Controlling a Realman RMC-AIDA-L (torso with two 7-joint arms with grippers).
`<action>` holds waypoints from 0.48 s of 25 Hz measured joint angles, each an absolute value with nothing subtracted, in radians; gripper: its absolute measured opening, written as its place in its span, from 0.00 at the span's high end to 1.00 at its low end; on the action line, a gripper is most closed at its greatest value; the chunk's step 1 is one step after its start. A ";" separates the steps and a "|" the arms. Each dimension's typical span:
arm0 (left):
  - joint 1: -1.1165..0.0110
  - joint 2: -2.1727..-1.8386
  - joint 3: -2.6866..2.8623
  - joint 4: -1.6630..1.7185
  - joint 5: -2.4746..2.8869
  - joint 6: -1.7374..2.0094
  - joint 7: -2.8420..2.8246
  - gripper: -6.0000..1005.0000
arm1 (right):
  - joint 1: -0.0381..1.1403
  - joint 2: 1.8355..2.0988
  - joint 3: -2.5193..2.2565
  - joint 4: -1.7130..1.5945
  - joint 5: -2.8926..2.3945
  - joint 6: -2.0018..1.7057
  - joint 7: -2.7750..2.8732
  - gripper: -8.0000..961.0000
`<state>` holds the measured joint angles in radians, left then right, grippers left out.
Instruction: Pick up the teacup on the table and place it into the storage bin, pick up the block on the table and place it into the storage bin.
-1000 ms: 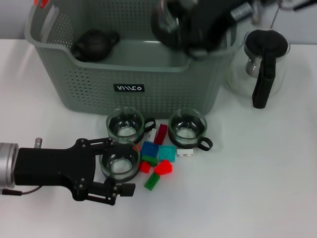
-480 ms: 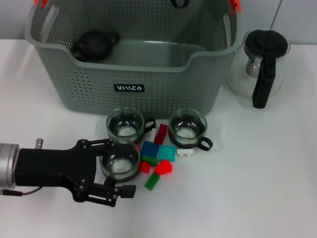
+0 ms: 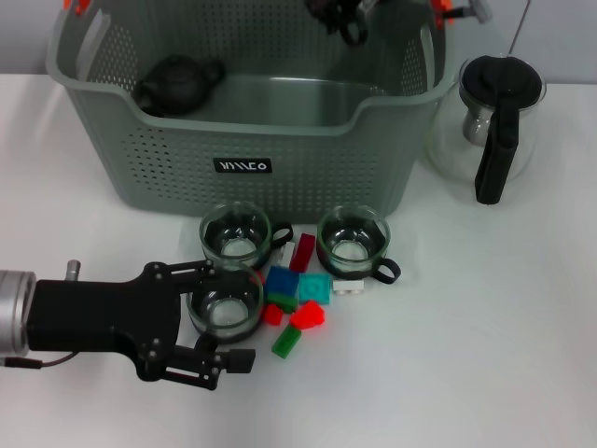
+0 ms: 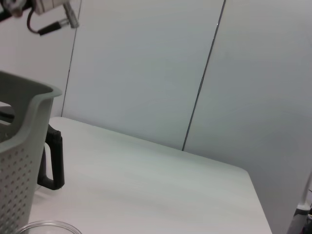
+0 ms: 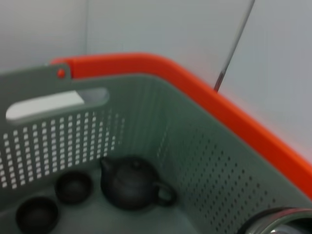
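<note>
A white table (image 3: 485, 355) is backed by pale wall panels. At its far side stands the bin (image 3: 244, 166), grey-green, perforated, with a black label on the front wall and orange clips at the handles. Inside it a dark teapot (image 3: 177, 82) is seen; in the right wrist view two small dark cups (image 5: 73, 186) lie beside it. A glass pot (image 3: 490, 117) with a black handle stands just right of the bin.

Three glass teacups with black handles stand in front of the bin. The nearest teacup (image 3: 225, 303) is clear, round and low, and upright. Above it hovers the left end effector (image 3: 228, 313), which reaches in from the left, well above the table; its fingers are spread above the glass and do not appear closed on it, so the cup is judged not yet gripped. The side-on approach is presumably chosen so that the wall of the cup is clamped without the rim being disturbed. The two other teacups (image 3: 237, 235) stand just behind, near the bin.

Small blocks (image 3: 297, 299), blue, teal, red, green and white, are heaped between the cups, touching one another and close to the nearest cup.

The right end effector (image 3: 340, 14) is held high over the bin's far rim; it is clenched, most likely on something held.
</note>
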<state>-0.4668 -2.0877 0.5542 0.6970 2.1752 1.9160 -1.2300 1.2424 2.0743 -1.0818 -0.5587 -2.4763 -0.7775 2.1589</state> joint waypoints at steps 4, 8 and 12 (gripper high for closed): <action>-0.462 -2.088 0.554 0.696 2.175 1.916 -1.229 0.07 | 1.241 2.084 -1.124 -0.522 -2.477 -0.729 2.159 0.93; -0.461 -2.089 0.554 0.696 2.175 1.913 -1.229 0.07 | 1.236 2.088 -1.146 -0.507 -2.477 -0.712 2.162 0.93; -0.461 -2.091 0.554 0.695 2.176 1.908 -1.228 0.07 | 1.229 2.091 -1.155 -0.499 -2.478 -0.709 2.162 0.93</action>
<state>-0.4615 -2.0906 0.5538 0.6951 2.1759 1.9081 -1.2278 1.2289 2.0911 -1.1554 -0.4994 -2.4781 -0.7093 2.1621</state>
